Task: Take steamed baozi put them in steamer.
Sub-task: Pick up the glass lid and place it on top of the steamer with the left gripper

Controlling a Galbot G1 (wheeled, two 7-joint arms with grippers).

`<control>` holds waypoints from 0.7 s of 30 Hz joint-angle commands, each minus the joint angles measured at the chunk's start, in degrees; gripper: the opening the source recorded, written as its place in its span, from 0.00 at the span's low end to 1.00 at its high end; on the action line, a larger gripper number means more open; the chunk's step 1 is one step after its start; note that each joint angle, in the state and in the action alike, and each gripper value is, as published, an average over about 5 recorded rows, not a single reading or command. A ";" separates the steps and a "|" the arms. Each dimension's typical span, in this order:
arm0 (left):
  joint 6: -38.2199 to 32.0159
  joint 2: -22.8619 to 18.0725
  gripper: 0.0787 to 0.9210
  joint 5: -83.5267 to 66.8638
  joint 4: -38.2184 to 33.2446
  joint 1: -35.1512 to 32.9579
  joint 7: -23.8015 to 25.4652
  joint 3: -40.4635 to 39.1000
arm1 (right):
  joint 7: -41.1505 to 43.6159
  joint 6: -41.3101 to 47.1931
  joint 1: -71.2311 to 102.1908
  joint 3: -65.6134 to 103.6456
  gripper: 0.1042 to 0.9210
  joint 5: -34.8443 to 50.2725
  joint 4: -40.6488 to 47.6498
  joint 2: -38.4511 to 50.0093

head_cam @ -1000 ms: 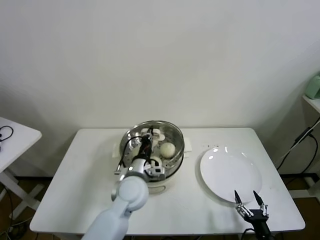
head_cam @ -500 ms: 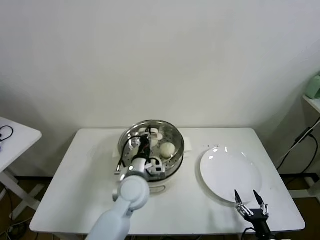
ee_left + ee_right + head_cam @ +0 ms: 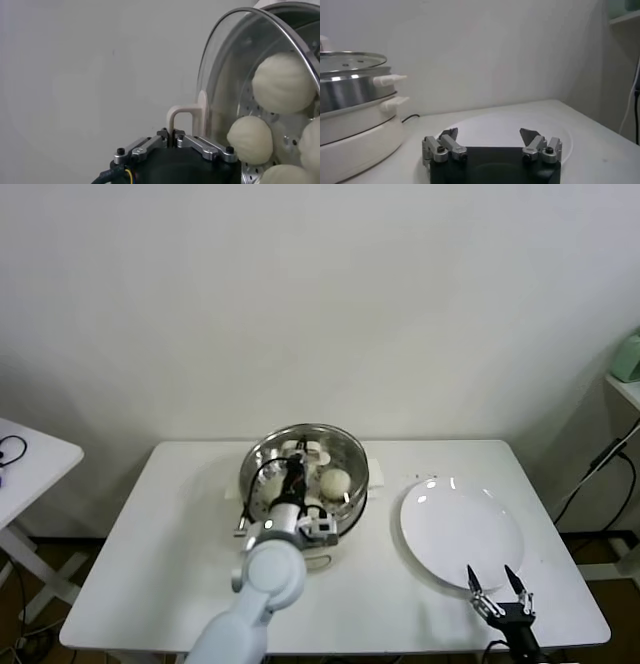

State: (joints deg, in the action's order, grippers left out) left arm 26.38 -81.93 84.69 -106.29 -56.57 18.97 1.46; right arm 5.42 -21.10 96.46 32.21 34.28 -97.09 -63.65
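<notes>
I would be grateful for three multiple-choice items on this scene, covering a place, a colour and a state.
1. Where are the baozi?
A. on the plate
B. in the steamer
C. on the bare table
2. What colour is the plate?
A. white
B. blue
C. black
3. How is the right gripper?
A. open
B. shut on a baozi
C. shut on the plate

Key: B, the baozi lie in the steamer under the glass lid gripped by the left gripper; A, the plate is white; A, the right gripper has spread, empty fingers.

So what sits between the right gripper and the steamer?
Head view: the white plate, bare, lies on the table between the right gripper and the steamer. The right wrist view shows the same.
</notes>
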 commanded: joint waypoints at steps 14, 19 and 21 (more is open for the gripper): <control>-0.16 -1.63 0.08 1.70 1.84 0.05 -0.68 0.23 | 0.62 -0.29 -0.38 -0.23 0.88 0.01 0.49 -0.14; -0.21 -1.73 0.08 1.67 2.58 0.22 -0.76 0.08 | 0.76 -0.45 -0.47 -0.20 0.88 0.04 0.71 -0.17; -0.22 -1.81 0.08 1.73 2.68 0.12 -0.78 0.06 | 0.78 -0.48 -0.55 -0.20 0.88 0.05 0.78 -0.18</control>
State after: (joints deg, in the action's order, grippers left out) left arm 26.23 -83.52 86.14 -104.08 -56.56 18.37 1.61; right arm 6.14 -21.50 96.01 32.01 34.29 -96.42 -63.80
